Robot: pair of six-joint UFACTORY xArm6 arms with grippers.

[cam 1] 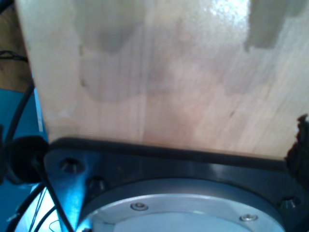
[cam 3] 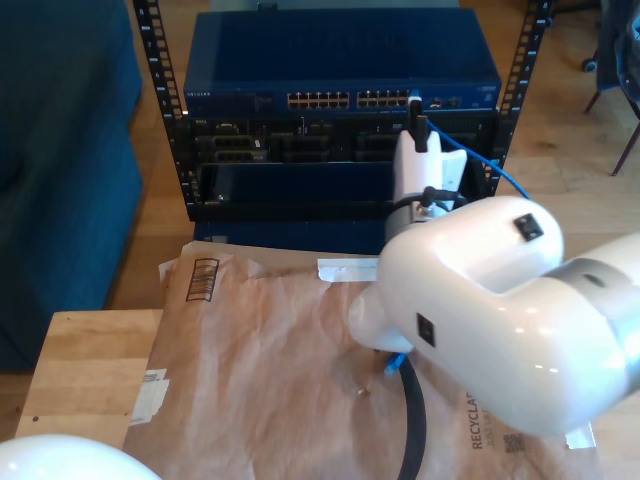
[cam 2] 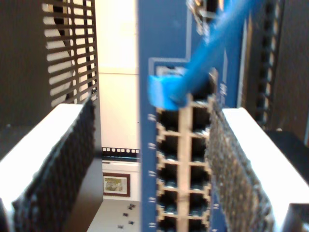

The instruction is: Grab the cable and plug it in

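Gleaming bright-blue cable [cam 2: 212,53], blurred

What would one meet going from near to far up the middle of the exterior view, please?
Brown packing paper → white arm housing → my second gripper with the blue cable beside it → blue network switch atop the rack.

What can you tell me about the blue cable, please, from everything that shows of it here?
The cable is thin, bright blue and looks plastic-jacketed. In my second wrist view its booted end sits at a port of the blue switch, between my second gripper's open pads; whether it is fully seated is unclear. In the exterior view it arcs away toward that view's right of the rack.
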